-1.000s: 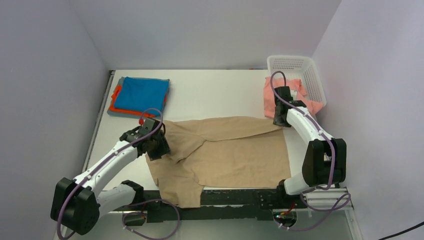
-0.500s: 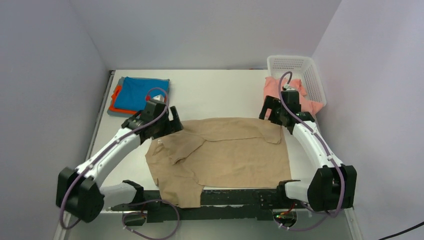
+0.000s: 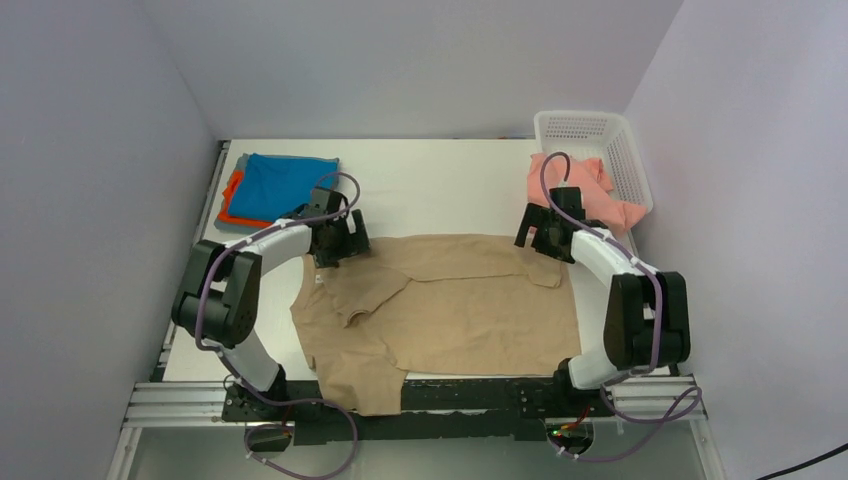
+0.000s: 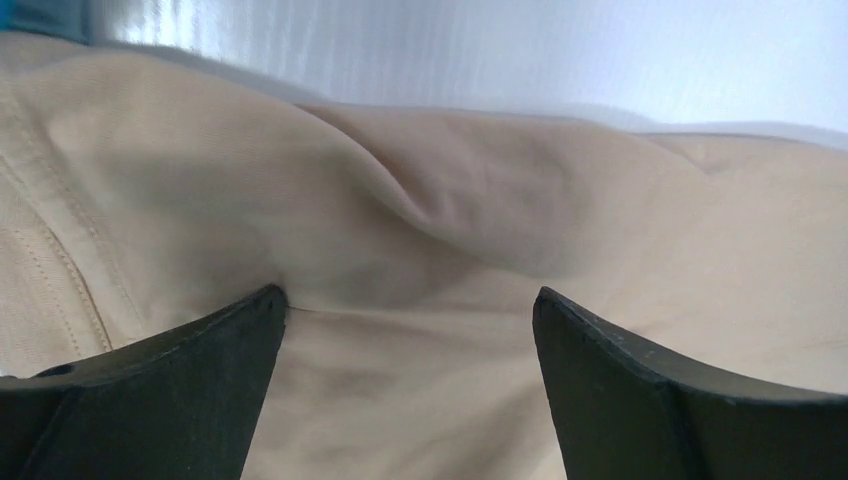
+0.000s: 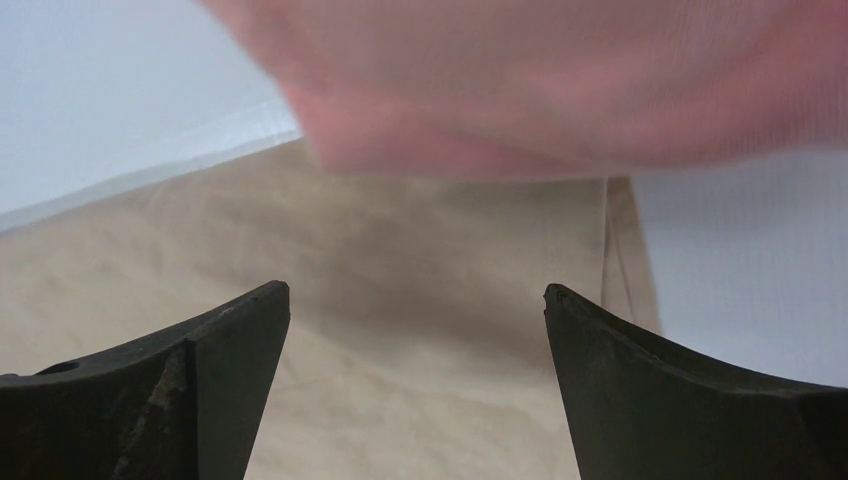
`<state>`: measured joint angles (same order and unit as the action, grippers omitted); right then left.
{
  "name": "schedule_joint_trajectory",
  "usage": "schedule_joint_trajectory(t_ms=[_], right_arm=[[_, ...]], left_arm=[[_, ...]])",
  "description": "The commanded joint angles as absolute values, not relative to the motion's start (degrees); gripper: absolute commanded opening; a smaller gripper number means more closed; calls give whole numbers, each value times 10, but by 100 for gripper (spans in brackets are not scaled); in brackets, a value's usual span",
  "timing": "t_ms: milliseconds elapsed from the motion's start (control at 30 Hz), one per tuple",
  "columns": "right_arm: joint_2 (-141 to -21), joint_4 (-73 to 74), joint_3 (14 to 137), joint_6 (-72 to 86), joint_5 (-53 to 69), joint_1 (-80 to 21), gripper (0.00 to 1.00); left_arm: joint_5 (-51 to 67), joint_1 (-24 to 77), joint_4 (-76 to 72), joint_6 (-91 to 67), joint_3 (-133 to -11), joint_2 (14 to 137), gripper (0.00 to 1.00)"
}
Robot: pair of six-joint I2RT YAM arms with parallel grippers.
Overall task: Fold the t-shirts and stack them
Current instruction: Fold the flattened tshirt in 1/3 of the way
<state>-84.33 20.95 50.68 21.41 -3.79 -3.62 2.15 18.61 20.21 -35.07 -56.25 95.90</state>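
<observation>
1. White worktop (image 3: 440, 180), pale walls all round; the tan-beige t-shirt (image 3: 470, 310) lies spread across its near middle, rumpled on its left side.
2. Over the shirt's far-left corner, the left fingers (image 4: 150, 400) stand wide apart, low above the cloth.
3. At the far-right corner the right fingers (image 5: 680, 400) are likewise apart, just beside the salmon-pink t-shirt (image 3: 580, 195).
4. At far left, the blue t-shirt (image 3: 285, 185) tops a folded stack.
</observation>
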Motion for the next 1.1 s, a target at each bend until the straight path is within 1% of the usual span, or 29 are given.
schedule_joint_trajectory(t_ms=[0,133,200,367,533,667,800,867,1067], right_arm=[[-900,120,501,221,-29,-11,100],[-967,103,518,221,-47,-3,100],[-991,121,537,229,-50,24,100],[-1010,122,553,226,-25,52,99],[-1044,157,595,209,-53,58,99],[-1037,142,588,194,-73,58,99],[-1027,126,587,177,-23,54,97],[-1014,120,582,170,-19,42,97],[-951,157,580,181,-70,16,98]], left_arm=[[72,141,145,-327,-531,994,99],[65,117,156,-304,-531,1008,100],[63,106,164,-295,-532,1013,99],[100,90,169,-264,-542,1024,99],[107,89,195,-246,-570,1042,99],[105,88,226,-234,-612,1067,99],[133,89,250,-221,-671,1103,99],[133,94,244,-221,-686,1104,99],[107,108,290,-213,-738,1072,99]])
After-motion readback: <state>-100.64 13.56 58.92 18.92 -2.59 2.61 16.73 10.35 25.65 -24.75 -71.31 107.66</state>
